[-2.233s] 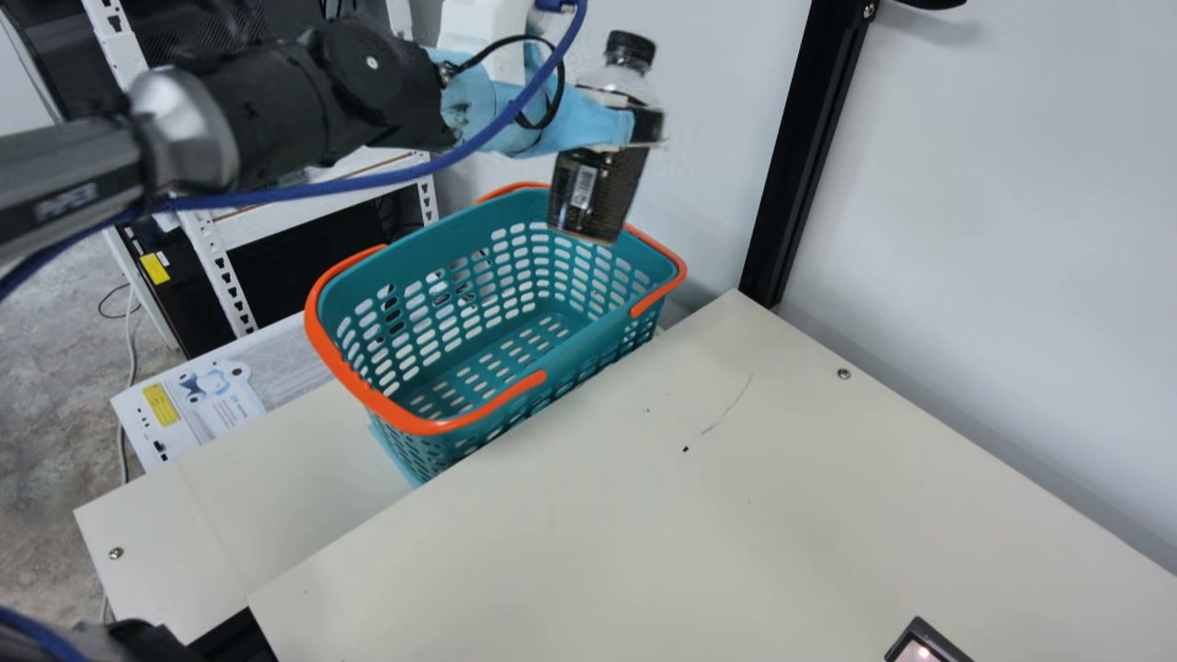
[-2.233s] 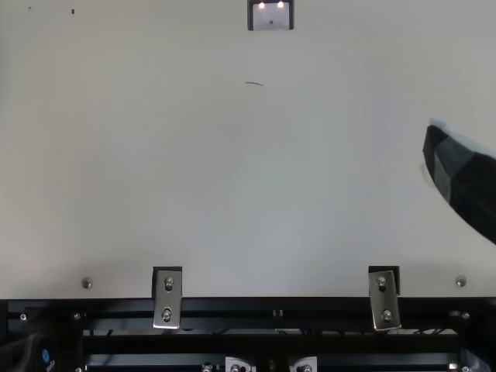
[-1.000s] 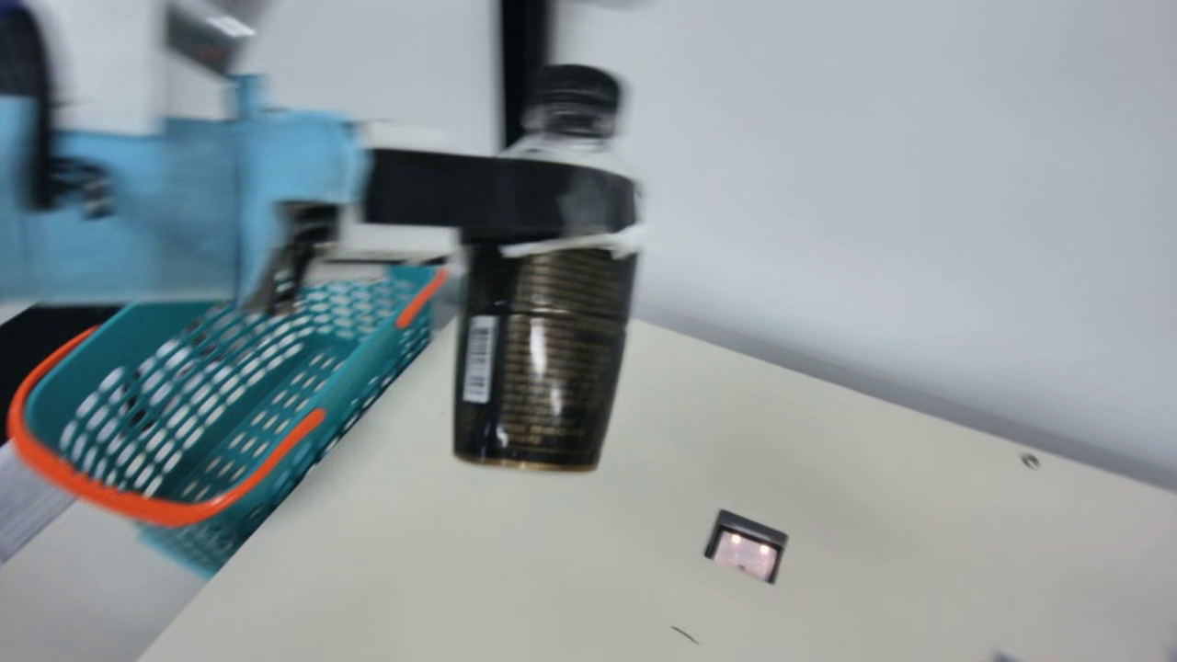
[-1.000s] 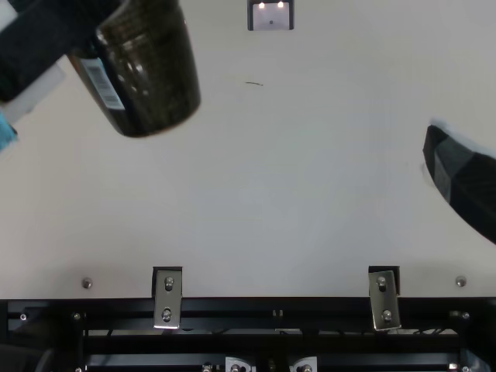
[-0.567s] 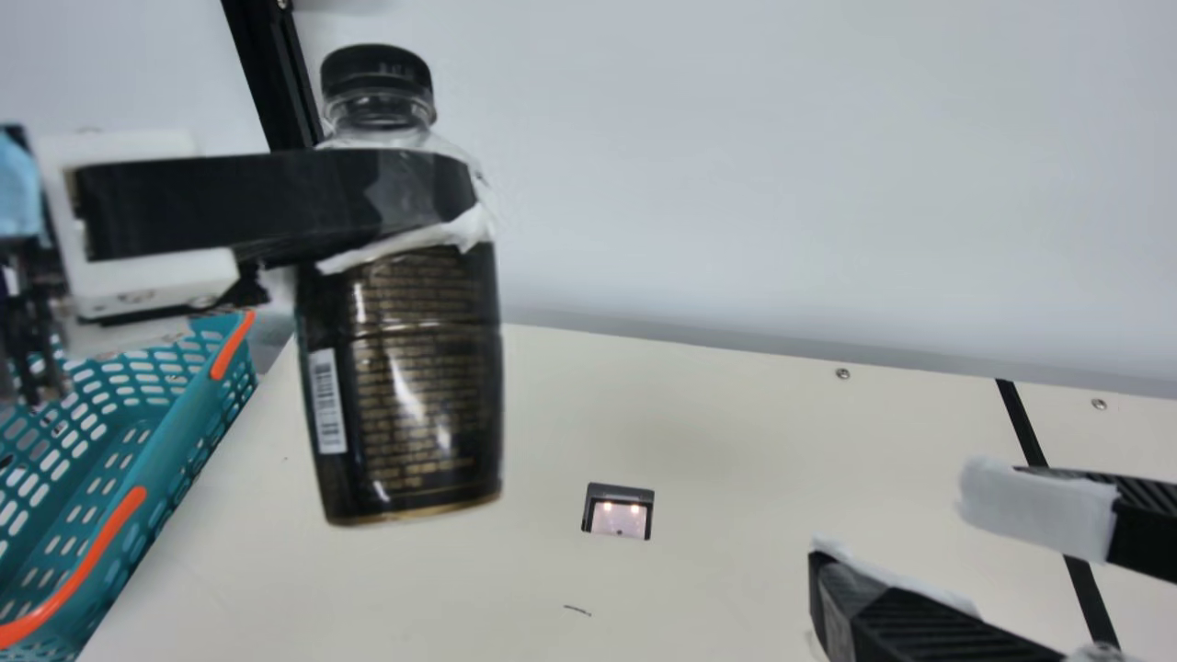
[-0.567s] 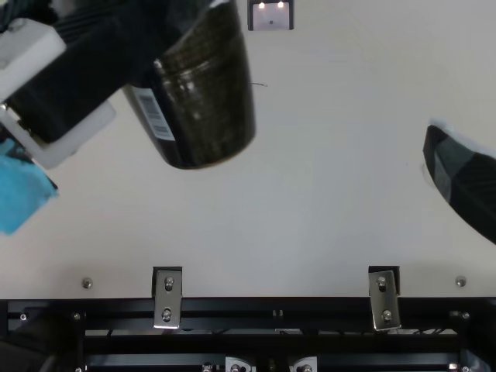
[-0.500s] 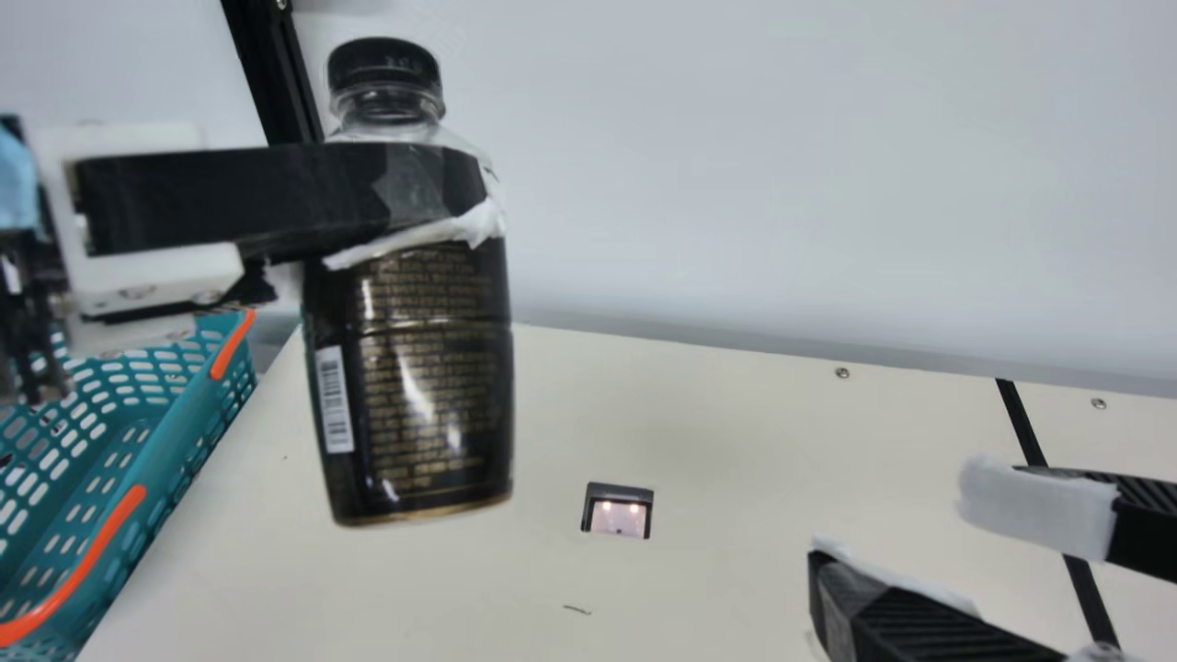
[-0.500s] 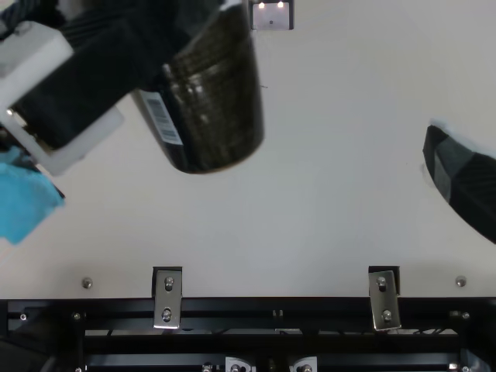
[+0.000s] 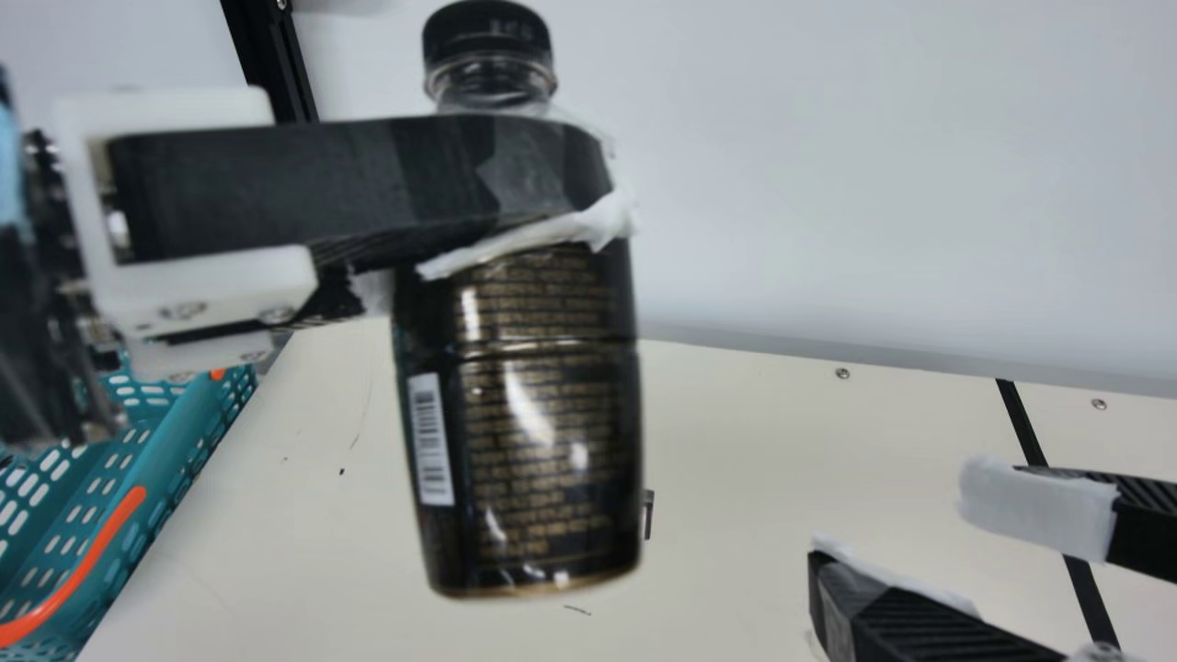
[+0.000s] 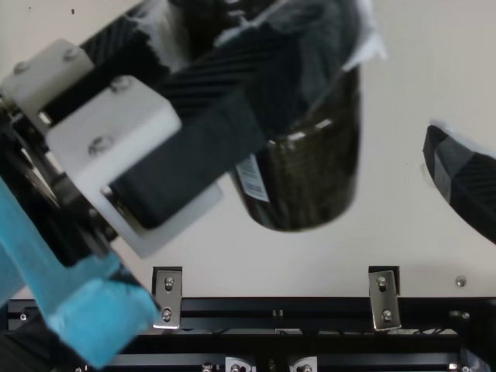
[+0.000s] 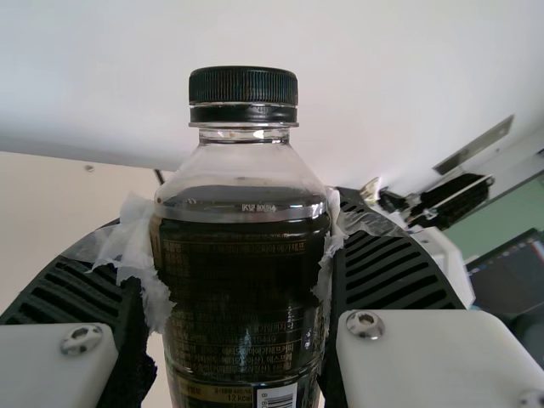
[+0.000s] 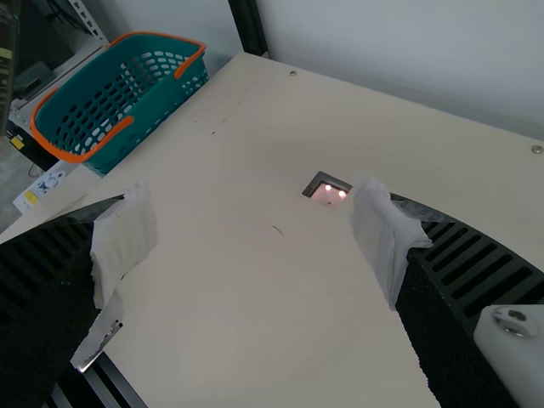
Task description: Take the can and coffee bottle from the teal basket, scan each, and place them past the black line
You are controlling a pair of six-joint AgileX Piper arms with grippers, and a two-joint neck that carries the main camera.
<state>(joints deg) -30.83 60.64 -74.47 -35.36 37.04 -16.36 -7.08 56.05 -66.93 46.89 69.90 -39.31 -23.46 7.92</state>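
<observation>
Main view puts the left pincer nearest, its fingers parted only as wide as the bottle and closed on both its sides, below the neck; the bottle hangs above the desk, cap up and slightly tilted, its barcode turned to that camera; at that view's right the right pincer stands wide open, well apart from the bottle, with hold of nothing, white wrapping on its fingertips; behind the bottle, and mostly hidden by it there, is the scanner, lit in right wrist view; the orange-handled basket sits just off the desk's edge at the main view's left; the black line crosses the desk beyond the right pincer; farthest rises the wall, a black post against it.
</observation>
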